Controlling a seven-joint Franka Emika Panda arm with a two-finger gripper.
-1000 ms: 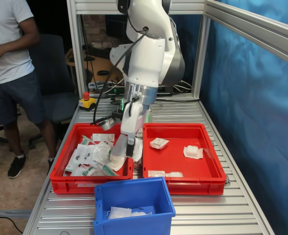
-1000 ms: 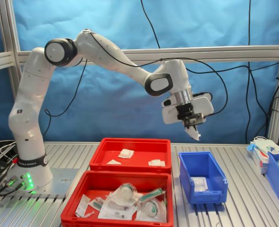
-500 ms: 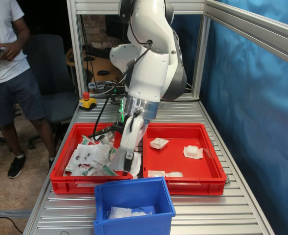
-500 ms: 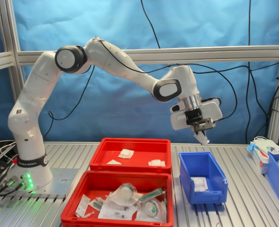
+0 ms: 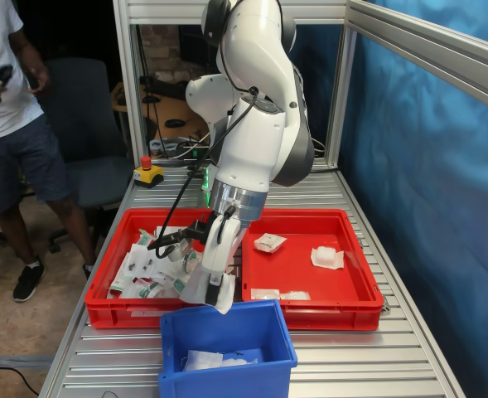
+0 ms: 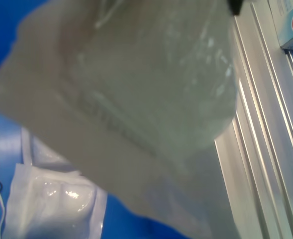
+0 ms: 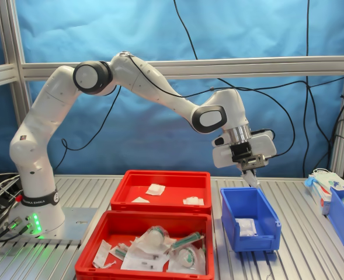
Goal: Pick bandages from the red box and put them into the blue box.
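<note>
The arm holds one bandage above the blue box

The white arm (image 7: pixel 131 70) reaches from its base over the ribbed metal surface (image 5: pixel 351 365) to the blue box (image 5: pixel 227 344), which stands just beside the two red trays. The red box (image 5: pixel 306 269) has a few white packets in it; the other red tray (image 5: pixel 115 303) is heaped with pouches. The hand (image 5: pixel 213 292) is closed on a bandage (image 6: pixel 136 99), hanging over the blue box's far rim. Another bandage (image 5: pixel 215 360) lies inside the blue box
</note>
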